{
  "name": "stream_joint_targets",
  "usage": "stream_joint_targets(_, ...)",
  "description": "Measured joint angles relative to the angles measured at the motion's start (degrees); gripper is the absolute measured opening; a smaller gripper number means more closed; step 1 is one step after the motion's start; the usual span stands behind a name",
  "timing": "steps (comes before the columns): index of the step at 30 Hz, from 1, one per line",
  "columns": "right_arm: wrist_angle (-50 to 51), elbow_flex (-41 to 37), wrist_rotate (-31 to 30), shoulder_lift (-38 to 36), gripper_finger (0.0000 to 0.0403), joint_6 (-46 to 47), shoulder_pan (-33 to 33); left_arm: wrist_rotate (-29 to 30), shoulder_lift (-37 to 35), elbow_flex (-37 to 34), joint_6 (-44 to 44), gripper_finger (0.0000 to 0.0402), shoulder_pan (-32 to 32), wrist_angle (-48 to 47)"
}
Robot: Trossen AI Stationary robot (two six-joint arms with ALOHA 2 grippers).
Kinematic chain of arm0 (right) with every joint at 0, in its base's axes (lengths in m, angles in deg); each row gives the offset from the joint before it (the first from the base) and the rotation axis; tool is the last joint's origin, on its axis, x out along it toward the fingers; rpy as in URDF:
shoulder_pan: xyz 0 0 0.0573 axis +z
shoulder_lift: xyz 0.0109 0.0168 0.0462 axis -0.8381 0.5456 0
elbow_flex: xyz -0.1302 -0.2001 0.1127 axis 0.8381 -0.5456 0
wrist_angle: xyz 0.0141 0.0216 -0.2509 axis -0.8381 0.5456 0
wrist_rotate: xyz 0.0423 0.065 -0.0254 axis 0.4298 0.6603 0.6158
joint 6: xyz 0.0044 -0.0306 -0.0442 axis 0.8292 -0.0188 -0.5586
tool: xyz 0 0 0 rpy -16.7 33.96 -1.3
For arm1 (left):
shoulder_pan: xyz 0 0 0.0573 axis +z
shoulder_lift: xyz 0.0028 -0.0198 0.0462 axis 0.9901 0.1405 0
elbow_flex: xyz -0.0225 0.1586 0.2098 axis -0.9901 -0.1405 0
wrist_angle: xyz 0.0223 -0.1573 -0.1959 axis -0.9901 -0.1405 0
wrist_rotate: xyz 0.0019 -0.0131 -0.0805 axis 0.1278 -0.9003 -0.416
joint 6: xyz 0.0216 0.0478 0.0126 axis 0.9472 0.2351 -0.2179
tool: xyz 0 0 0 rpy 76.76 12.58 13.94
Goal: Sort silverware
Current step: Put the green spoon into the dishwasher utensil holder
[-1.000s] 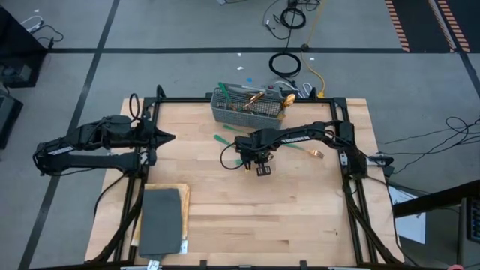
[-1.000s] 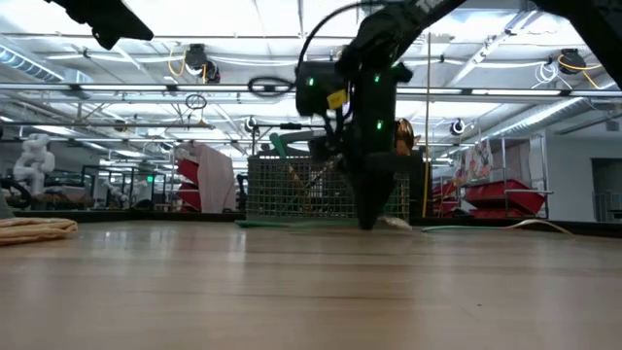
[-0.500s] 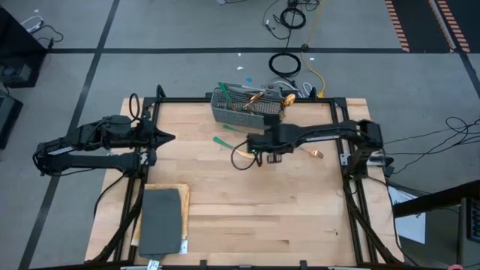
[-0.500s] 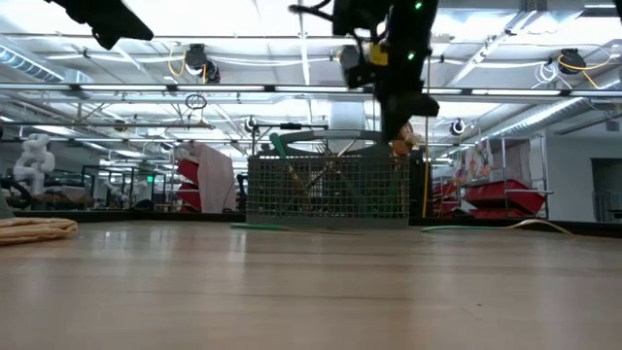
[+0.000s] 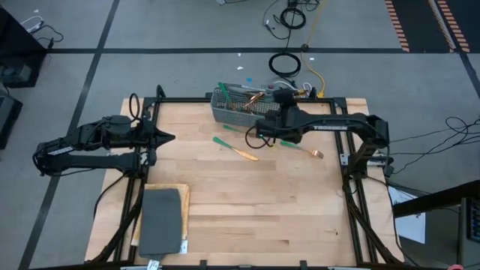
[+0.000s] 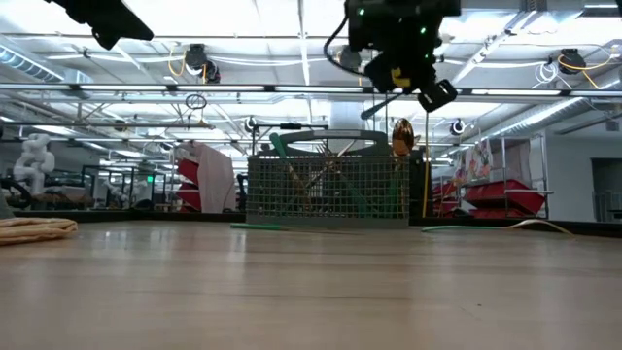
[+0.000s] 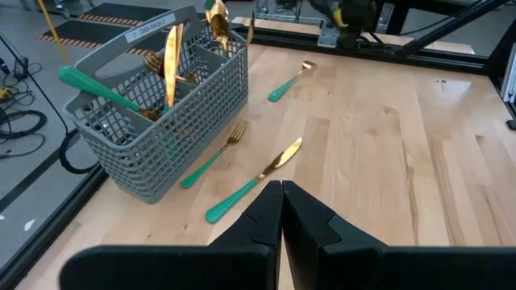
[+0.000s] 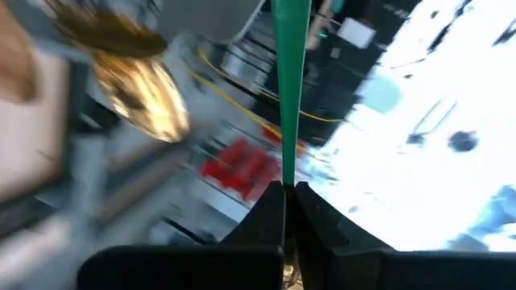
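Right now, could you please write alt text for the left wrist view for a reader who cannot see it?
A grey mesh caddy holding gold-headed, teal-handled silverware stands on a wooden table. Beside it lie a fork, a knife and, farther off, a spoon. The left gripper, fingers shut, points toward them.

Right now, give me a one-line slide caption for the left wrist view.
Grey mesh caddy half filled; a fork, knife and spoon lie loose on the table beyond the shut left gripper.

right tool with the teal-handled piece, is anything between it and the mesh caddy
Nothing visible blocks it. The right tool, shut on a teal handle, hangs raised beside the grey mesh caddy, whose top is open though partly filled with silverware.
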State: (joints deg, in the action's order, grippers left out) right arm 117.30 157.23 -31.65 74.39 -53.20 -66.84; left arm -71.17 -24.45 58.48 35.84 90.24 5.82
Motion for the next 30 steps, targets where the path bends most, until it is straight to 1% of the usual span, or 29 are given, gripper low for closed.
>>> stream_joint_targets(2, -1.12, 0.00, -2.76, 1.54, 0.0000, -5.94, -0.65, 0.00, 0.00, 0.00, 0.00, 0.0015, 0.02, 0.02)
stream_joint_targets(6, -1.63, 0.00, -5.69, 5.05, 0.0000, -15.08, -1.19, 0.01, 0.01, 0.00, 0.03, 0.0015, 0.01, 0.00)
stream_joint_targets(9, -1.66, 0.00, -6.19, 7.15, 0.0000, -20.24, -1.39, 0.01, 0.00, 0.00, 0.16, 0.0015, 0.02, 0.00)
stream_joint_targets(13, -1.07, 0.00, -6.04, 9.17, 0.0000, -23.76, -1.39, 0.02, 0.00, 0.00, 0.48, 0.0015, 0.02, -0.02)
stream_joint_targets(17, 1.60, 0.03, -5.84, 9.42, 0.0000, -23.48, -1.39, 0.02, 0.00, 0.00, 0.59, 0.0015, 0.02, -0.07)
stream_joint_targets(19, 3.39, 0.08, -4.30, 9.42, 0.0000, -23.52, -1.39, 0.02, 0.00, 0.00, 0.59, 0.0015, 0.01, -0.09)
stream_joint_targets(23, 4.95, 0.07, 1.10, 9.42, 0.0000, -26.47, -1.28, 0.02, 0.02, 0.00, 0.59, 0.0015, 0.02, -0.17)
stream_joint_targets(28, 5.36, 0.09, 2.89, 9.44, 0.0000, -28.33, -1.21, 0.02, 0.01, 0.00, 0.59, 0.0015, 0.02, -0.20)
stream_joint_targets(30, 5.36, 0.08, 6.54, 9.44, 0.0000, -28.21, -1.21, 0.02, 0.00, 0.00, 0.57, 0.0015, 0.02, -0.20)
